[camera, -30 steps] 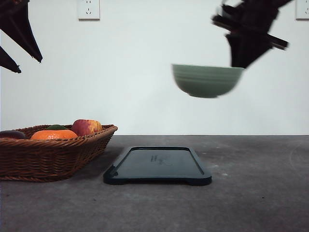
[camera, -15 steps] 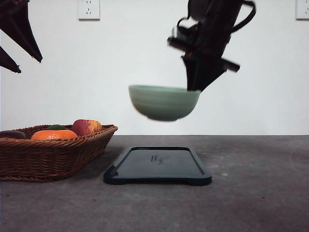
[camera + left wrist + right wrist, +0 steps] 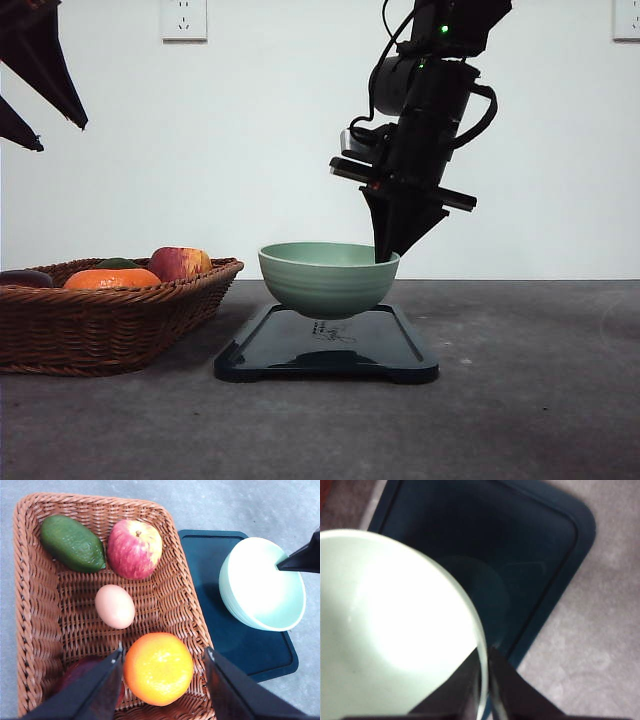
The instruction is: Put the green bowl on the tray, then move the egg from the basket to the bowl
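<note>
Bench (image 3: 520, 400): wide open room right of tray.
Basket (image 3: 110, 320): left of tray (image 3: 330, 362), near it; egg (image 3: 114, 606) inside among 4 fruits.
Green bowl (image 3: 328, 278): low over tray, contact unclear.
Right end effector (image 3: 385, 255): clenched on bowl's right rim.
Left end effector (image 3: 162, 657): released, above basket.
Risk: bowl sat roughly centred across tray; early release or sideways pullout could tip it off rim.

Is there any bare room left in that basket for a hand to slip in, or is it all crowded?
The basket has some bare room. The egg sits mid-floor, ringed by the avocado, the apple and the orange. Bare weave shows along the wall beside the egg and between the egg and the tray-side wall. The left gripper hangs open over the orange.
</note>
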